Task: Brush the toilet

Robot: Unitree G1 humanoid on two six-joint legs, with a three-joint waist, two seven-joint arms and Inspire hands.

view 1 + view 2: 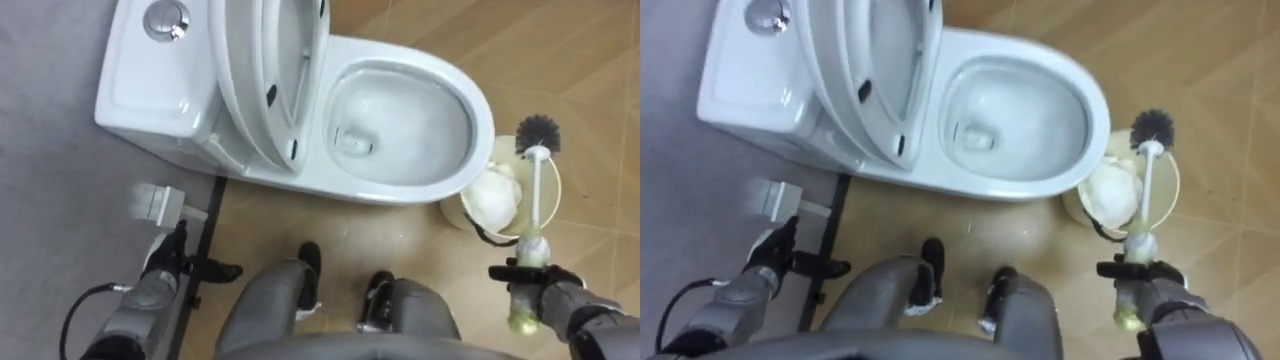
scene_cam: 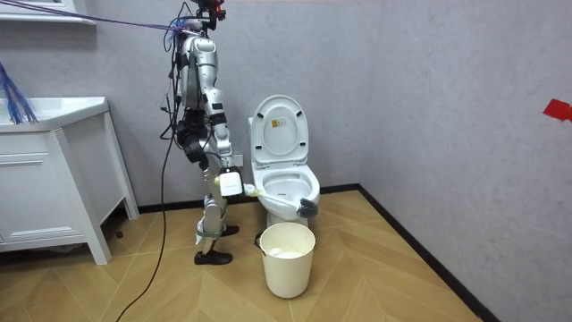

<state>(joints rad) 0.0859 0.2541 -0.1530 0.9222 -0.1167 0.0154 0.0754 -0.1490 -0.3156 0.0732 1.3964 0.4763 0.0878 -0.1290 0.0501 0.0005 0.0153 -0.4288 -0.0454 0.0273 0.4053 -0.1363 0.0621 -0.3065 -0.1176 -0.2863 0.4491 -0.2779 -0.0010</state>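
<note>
A white toilet [image 1: 470,90] stands before me with its seat and lid [image 1: 250,90] raised and the bowl uncovered. My right hand [image 1: 548,292], low at the right, is shut on the pale handle of a toilet brush [image 1: 538,190]. The brush points away from me. Its black bristle head [image 1: 538,131] hangs just right of the bowl's rim, over a pale bin [image 1: 552,205]. In the room view the bristle head [image 2: 308,207] is by the front of the bowl. My left hand [image 1: 165,262] hangs idle at the lower left with relaxed fingers, holding nothing.
The bin [image 2: 287,259] holds white crumpled material [image 1: 492,197] and stands on the wooden floor just beyond the bowl's front. The cistern [image 1: 150,85] is against the grey wall. A white cabinet [image 2: 54,179] stands at the room view's left.
</note>
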